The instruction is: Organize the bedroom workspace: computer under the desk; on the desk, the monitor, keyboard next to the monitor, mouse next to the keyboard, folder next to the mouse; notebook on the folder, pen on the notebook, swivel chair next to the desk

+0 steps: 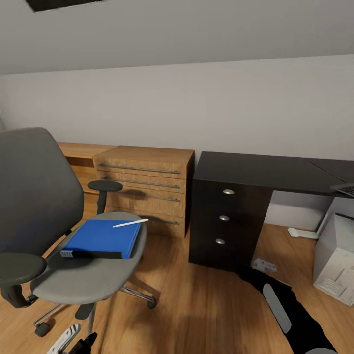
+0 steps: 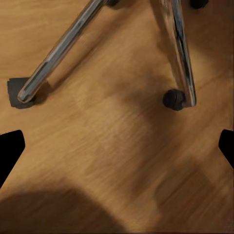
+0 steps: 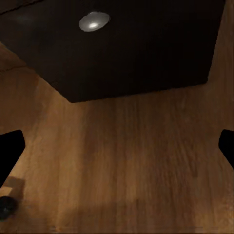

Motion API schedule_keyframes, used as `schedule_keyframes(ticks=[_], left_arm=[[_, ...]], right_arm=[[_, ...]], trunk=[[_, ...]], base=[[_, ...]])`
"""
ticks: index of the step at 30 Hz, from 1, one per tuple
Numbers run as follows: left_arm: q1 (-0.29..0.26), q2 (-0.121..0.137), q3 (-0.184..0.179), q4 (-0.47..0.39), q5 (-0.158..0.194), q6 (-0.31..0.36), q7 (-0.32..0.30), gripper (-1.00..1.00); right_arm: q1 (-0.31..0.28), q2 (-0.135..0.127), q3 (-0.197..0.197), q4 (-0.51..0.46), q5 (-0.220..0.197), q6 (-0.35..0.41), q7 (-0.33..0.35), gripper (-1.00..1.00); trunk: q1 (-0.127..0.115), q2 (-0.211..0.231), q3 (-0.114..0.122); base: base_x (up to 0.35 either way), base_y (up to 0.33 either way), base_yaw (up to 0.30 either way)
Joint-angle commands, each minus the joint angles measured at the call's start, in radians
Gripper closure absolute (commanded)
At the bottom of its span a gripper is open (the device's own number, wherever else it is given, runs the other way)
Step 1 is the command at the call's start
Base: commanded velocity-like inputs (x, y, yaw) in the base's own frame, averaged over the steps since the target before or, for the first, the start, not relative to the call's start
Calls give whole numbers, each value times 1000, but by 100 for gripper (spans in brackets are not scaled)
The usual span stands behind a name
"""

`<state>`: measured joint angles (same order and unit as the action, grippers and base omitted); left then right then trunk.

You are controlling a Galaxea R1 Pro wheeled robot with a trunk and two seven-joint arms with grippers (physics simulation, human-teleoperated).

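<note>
A blue folder [image 1: 101, 238] lies flat on the seat of the grey swivel chair [image 1: 34, 196] at the left. A white pen [image 1: 130, 223] rests across the folder's far edge. The dark desk [image 1: 260, 172] with three drawers stands to the right, with a keyboard corner [image 1: 346, 189] at its far right edge. A pale computer tower [image 1: 337, 258] stands on the floor beneath it. My left gripper [image 2: 117, 146] hangs open over the floor by the chair's chrome legs [image 2: 63, 46]. My right gripper [image 3: 117, 146] is open, low in front of the desk's bottom drawer knob [image 3: 94, 21].
A wooden dresser [image 1: 145, 189] stands against the wall between chair and desk, with a lower wooden shelf [image 1: 81, 157] behind the chair. A white object [image 1: 302, 232] lies on the wood floor under the desk.
</note>
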<state>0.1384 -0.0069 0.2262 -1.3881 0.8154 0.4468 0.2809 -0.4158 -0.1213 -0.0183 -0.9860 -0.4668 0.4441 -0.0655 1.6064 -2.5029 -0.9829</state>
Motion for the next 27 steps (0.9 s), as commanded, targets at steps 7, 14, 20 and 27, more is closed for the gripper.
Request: schedule_keyframes(ticks=[7, 14, 20, 27], left_arm=[[-13, -3, -118, -26, 9, 4, 19, -100], [-14, -6, -145, -47, 9, 4, 19, -100], [-27, -4, -243, -58, -22, 5, 29, -100], [-43, -9, -280, -60, -78, 10, 32, -100]], right_arm=[[228, -16, 5, -492, 278, 410, -6, -100], [257, -17, 7, -567, 294, 482, -7, -100], [266, -17, 7, -597, 299, 502, -7, -100], [268, -16, 8, -605, 300, 504, -7, -100]], trunk=[[-3, 1, 26], [-6, 3, 53], [-29, 45, 72], [-56, 94, 94]], base=[[-2, -3, -12], [0, 0, 0], [0, 0, 0], [0, 0, 0]])
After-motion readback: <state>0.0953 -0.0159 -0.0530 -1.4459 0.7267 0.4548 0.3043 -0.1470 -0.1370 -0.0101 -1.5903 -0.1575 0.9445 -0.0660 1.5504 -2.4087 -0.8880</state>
